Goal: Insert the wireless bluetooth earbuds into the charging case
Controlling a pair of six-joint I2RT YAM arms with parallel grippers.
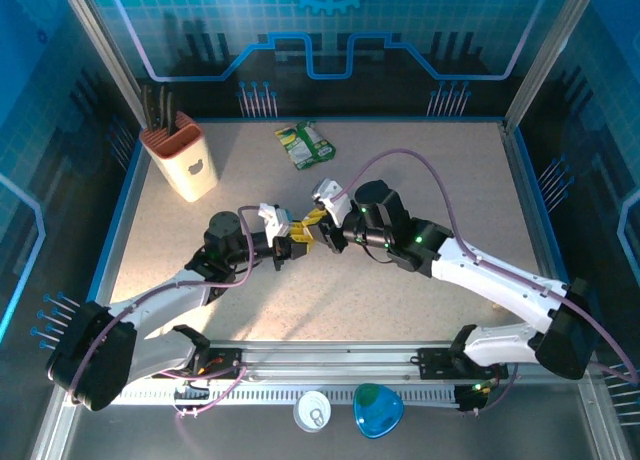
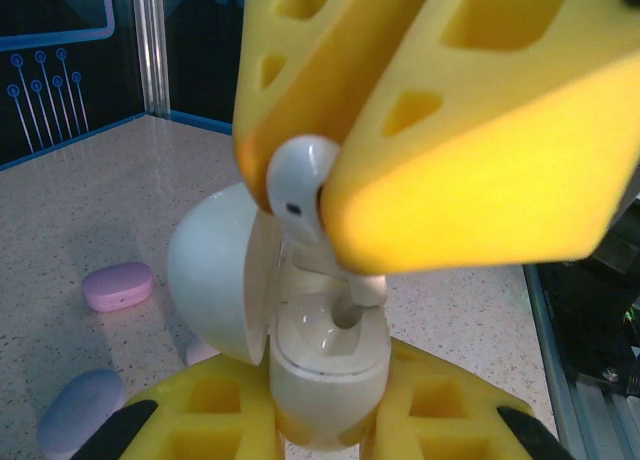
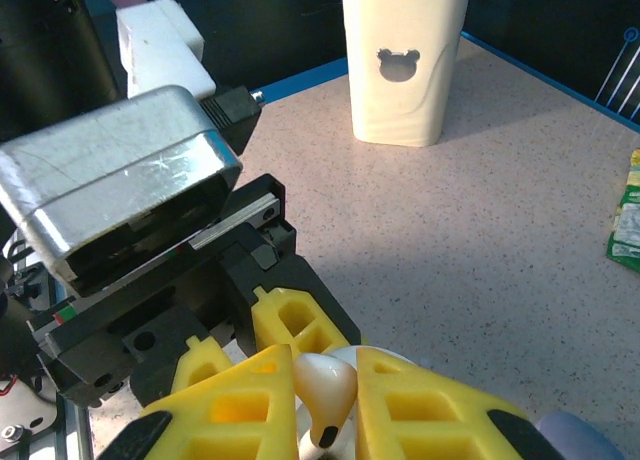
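My left gripper (image 2: 325, 405) is shut on the base of a white charging case (image 2: 325, 365), held upright with its lid (image 2: 215, 270) swung open to the left. From above, my right gripper's yellow fingers (image 2: 480, 170) pinch a white earbud (image 2: 300, 180). Its stem tip (image 2: 368, 290) hangs just over a socket in the case. In the right wrist view my right gripper (image 3: 325, 405) is shut on the earbud (image 3: 325, 385), the left gripper's fingers (image 3: 295, 320) right behind it. From the top both grippers, left (image 1: 290, 243) and right (image 1: 322, 230), meet mid-table.
A pink closed case (image 2: 118, 285) and a purple one (image 2: 80, 410) lie on the table left of the held case. A cream knife holder (image 1: 183, 160) stands at the back left. A green packet (image 1: 305, 145) lies at the back centre.
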